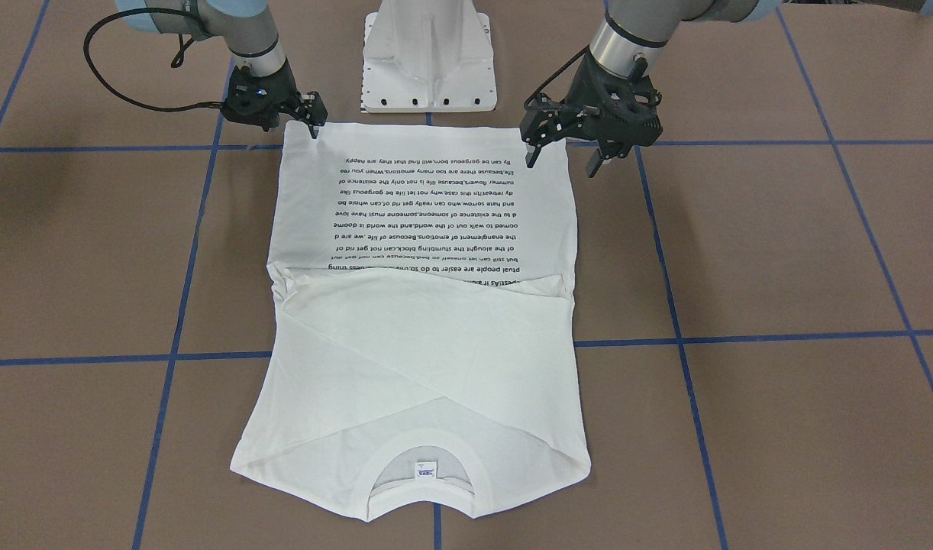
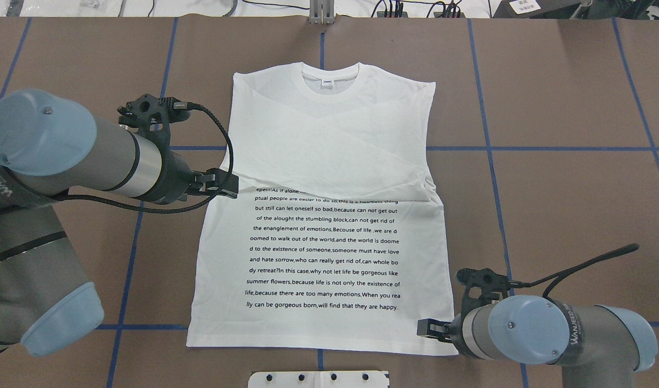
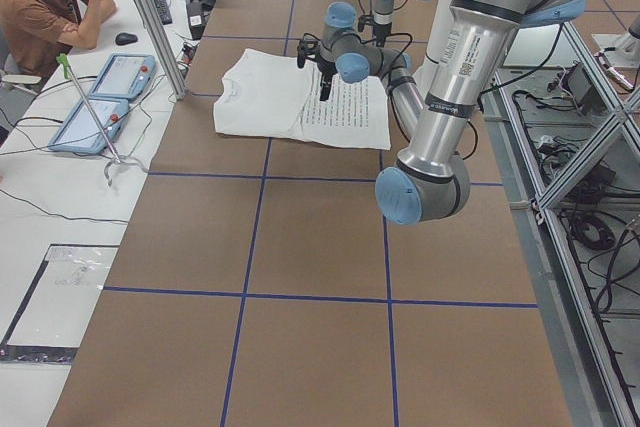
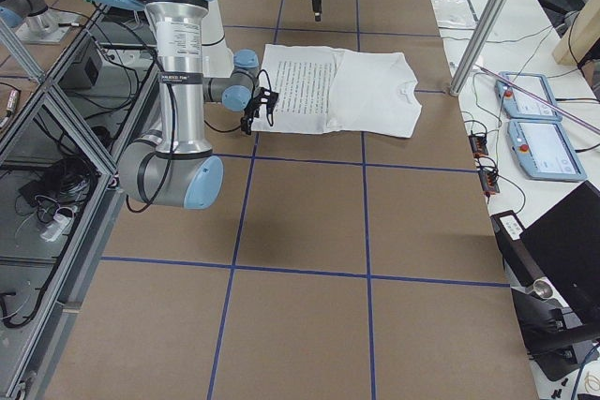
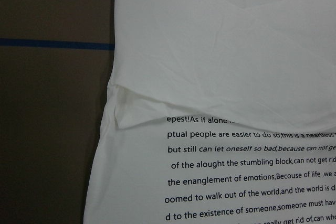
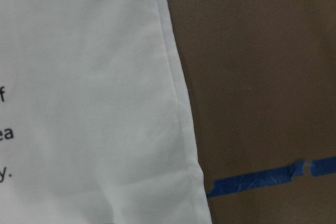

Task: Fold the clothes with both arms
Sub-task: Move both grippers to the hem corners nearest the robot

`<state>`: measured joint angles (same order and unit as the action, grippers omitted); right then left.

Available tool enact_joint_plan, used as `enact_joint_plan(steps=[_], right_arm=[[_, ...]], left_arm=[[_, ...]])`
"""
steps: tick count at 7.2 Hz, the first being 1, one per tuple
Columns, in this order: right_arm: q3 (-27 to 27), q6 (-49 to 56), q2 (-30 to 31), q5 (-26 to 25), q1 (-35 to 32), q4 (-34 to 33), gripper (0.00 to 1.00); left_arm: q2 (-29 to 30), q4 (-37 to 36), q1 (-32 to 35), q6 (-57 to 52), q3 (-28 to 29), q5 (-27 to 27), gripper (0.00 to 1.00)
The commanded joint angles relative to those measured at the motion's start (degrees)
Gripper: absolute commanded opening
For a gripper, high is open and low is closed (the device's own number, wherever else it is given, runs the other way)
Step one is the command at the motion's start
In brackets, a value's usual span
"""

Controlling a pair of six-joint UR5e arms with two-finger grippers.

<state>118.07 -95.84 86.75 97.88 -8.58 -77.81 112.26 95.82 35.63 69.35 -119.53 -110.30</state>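
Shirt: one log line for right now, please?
shirt flat, sleeves folded in | left gripper open, hovering | right gripper at hem corner

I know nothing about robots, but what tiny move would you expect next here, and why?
Probably the left hand should drop to its corner of the shirt hem. It hangs open well above the cloth, while the right hand sits low at the opposite hem corner. Both corners likely need gripping before the hem is lifted toward the collar.

Printed words on the white shirt (image 2: pixel 329 134)
Its black text block (image 2: pixel 324 250) includes "of the alought the stumbling block" and ends "will find that they are happy."
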Motion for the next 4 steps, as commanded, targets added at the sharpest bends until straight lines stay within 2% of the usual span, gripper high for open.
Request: enact_joint_plan(steps=[1,2,3,4], right_arm=[[-0.5,0.0,-0.2,0.1,0.1,0.0,0.88],[-0.5,0.0,-0.3,0.1,0.1,0.0,0.81],[-0.5,0.0,-0.4,0.4,0.1,0.0,0.67],[-0.4,0.0,-0.4,0.6,0.2,0.0,0.42]], left_arm=[[0.0,0.2,0.0,0.0,0.1,0.0,1.0],[0.0,0.2,0.0,0.0,0.2,0.0,1.0],[-0.1,0.2,0.0,0.0,0.2,0.0,1.0],[-0.1,0.2,0.0,0.0,0.4,0.0,1.0]])
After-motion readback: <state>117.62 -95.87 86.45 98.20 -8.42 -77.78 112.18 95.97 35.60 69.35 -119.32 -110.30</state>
